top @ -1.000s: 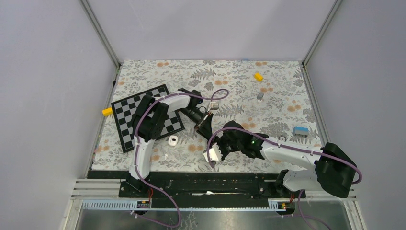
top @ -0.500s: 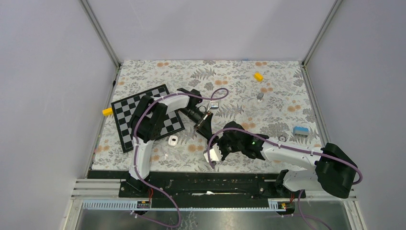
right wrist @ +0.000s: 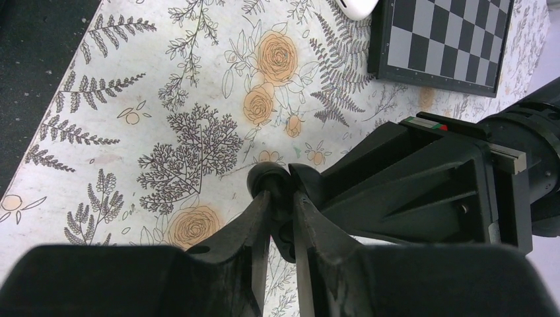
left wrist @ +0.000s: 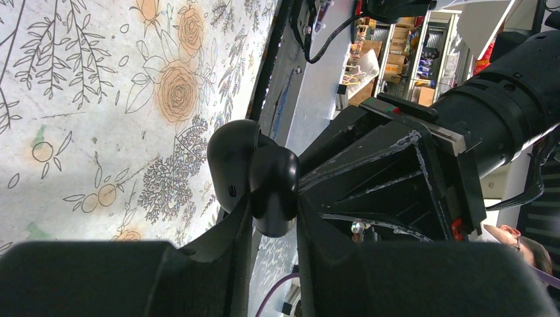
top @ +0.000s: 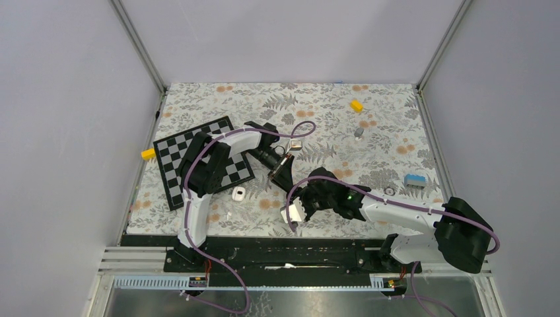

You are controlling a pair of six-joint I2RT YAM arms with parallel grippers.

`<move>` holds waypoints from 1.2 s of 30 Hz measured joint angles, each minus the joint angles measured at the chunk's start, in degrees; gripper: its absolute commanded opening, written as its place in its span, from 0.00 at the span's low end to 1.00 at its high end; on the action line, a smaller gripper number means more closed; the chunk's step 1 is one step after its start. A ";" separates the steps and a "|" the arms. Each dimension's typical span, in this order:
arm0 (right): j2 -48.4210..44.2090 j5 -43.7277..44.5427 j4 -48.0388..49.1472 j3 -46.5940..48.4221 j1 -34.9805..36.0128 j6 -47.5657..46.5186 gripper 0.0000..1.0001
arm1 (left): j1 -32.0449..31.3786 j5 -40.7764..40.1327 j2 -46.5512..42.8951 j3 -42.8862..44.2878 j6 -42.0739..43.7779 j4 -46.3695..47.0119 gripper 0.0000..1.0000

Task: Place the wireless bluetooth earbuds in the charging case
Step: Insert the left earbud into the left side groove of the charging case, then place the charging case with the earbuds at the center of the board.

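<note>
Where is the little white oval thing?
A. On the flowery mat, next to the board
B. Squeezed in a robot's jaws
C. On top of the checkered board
A: the white oval thing lies on the flowery mat, just off the near corner of the checkered board, and no jaws are around it.

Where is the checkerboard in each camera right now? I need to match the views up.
Top external: the checkerboard lies left of centre, tilted, near the table's left edge.
Left wrist: not in it.
Right wrist: in the upper right corner, cut off by the top edge.
Shared landmark: the floral table cover shows in all three.
</note>
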 measured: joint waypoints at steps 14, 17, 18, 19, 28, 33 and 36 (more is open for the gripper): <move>-5.92 1.09 -0.09 -1.62 0.02 8.13 0.35 | 0.00 -0.24 -0.02 0.00 -0.07 0.00 0.00; -12.11 1.36 0.96 -4.20 0.02 14.03 0.40 | 0.02 -0.39 -0.02 0.00 -0.15 0.00 0.00; -14.64 1.53 2.03 -5.25 0.02 16.90 0.42 | 0.02 -0.44 -0.02 0.02 -0.26 0.00 0.00; -16.48 1.79 2.95 -6.03 0.02 19.06 0.43 | 0.04 -0.48 -0.02 0.07 -0.39 -0.02 0.00; -30.38 29.29 12.92 -12.63 0.33 51.58 0.80 | 1.73 -2.14 0.09 5.31 -9.20 6.82 0.00; -26.56 45.13 6.43 -6.67 0.33 70.38 0.88 | 2.80 -2.82 2.93 10.88 -20.09 19.67 0.00; -21.62 54.05 0.02 -0.81 0.22 80.15 0.98 | 3.78 -4.83 5.22 12.37 -25.97 27.02 0.00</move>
